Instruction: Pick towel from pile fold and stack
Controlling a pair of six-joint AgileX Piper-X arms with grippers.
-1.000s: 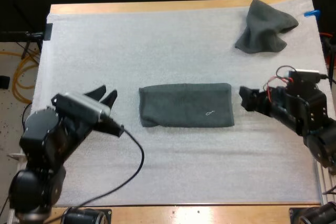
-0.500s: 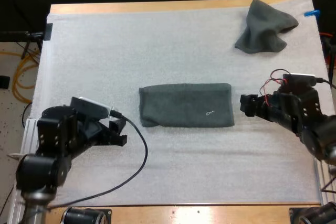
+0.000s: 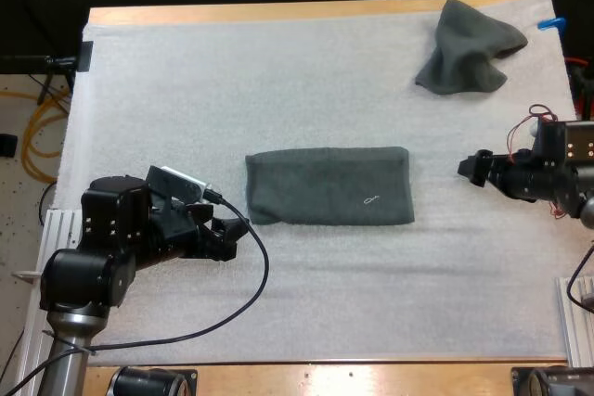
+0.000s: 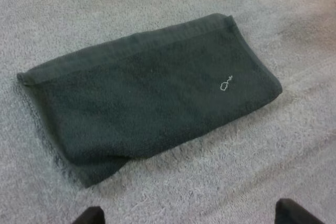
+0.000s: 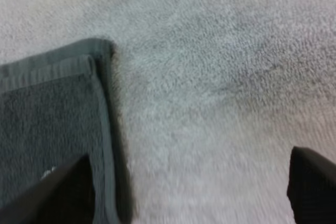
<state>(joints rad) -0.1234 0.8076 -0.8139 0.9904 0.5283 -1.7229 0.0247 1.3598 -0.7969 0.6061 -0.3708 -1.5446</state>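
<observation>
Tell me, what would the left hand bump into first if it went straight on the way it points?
Most likely the folded dark grey-green cloth towel: the left hand points toward its nearest end, though how high the hand rides is hard to judge.

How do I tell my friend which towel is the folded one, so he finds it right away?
Look at the white mat. In its middle lies the folded towel. It is a flat, neat rectangle with a tiny white logo, unlike the crumpled towel heaped at the mat's far right corner.
</observation>
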